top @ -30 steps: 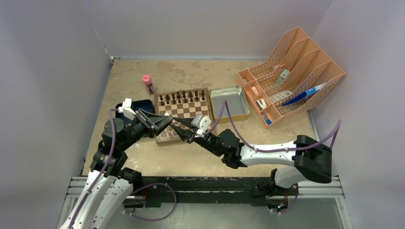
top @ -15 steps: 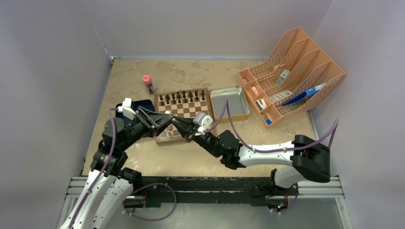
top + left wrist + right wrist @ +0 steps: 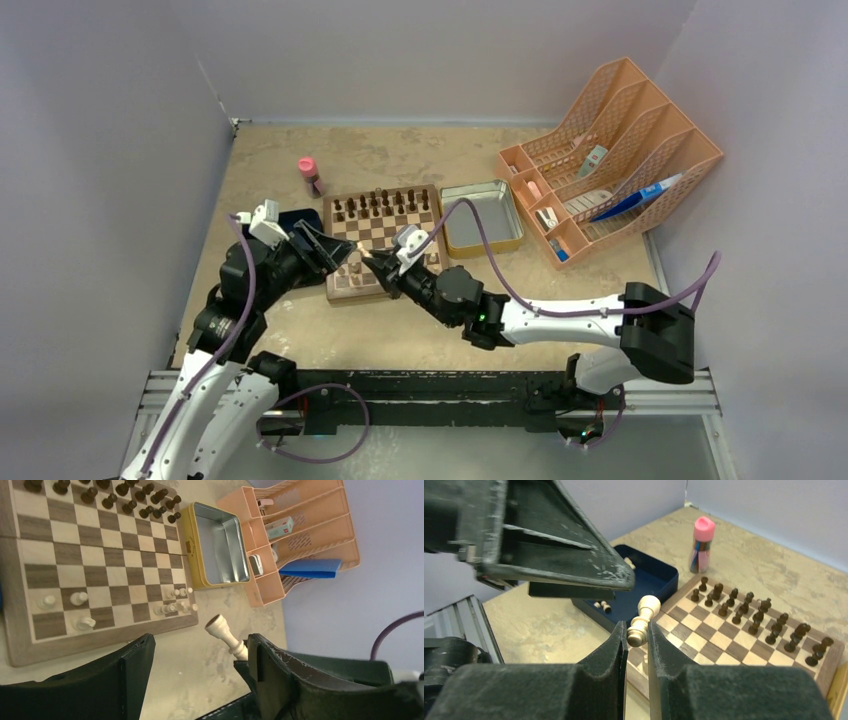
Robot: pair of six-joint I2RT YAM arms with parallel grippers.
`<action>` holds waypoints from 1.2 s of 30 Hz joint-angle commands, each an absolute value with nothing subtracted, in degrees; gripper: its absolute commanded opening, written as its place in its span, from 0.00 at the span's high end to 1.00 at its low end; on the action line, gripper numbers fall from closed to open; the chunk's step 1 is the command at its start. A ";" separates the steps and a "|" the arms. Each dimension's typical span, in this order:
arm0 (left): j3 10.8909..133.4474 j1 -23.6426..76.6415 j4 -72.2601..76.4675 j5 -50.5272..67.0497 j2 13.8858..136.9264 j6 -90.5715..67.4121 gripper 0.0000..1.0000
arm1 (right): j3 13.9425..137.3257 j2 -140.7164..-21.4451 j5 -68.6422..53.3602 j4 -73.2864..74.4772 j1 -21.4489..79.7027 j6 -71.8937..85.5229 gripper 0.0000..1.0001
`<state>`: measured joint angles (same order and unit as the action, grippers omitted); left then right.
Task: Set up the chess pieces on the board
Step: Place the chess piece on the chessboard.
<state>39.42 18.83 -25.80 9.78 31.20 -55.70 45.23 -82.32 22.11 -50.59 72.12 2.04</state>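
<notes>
The board (image 3: pixel 346 293) lies mid-table, with dark chess pieces (image 3: pixel 385 205) filling its far two rows. A few pale pieces (image 3: pixel 65 600) stand on its near rows. My right gripper (image 3: pixel 637 627) is shut on the rounded end of a pale chess piece (image 3: pixel 644 619), held tilted in the air over the left middle of the board. That same piece (image 3: pixel 226 634) shows beside my left gripper (image 3: pixel 200 645), which is open and wide apart with nothing between its fingers. In the top view the left gripper (image 3: pixel 340 258) and right gripper (image 3: pixel 372 262) nearly meet.
A dark blue tray (image 3: pixel 300 218) with a few pale pieces sits left of the board. A pink-capped bottle (image 3: pixel 309 175) stands behind it. An empty metal tin (image 3: pixel 482 217) lies right of the board, and an orange desk organizer (image 3: pixel 610 150) stands at the far right.
My left gripper has opened and drawn back to the left. My right gripper has shut on the pale piece and now holds it alone.
</notes>
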 commanded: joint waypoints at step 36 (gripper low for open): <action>42.89 18.90 -22.14 14.64 18.23 -1.93 0.23 | 87.60 -109.46 7.86 22.02 60.84 17.74 0.92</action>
<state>41.12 18.83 -23.62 15.75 18.48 -3.57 83.31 -108.01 8.86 19.09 61.28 18.37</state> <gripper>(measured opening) 0.766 0.176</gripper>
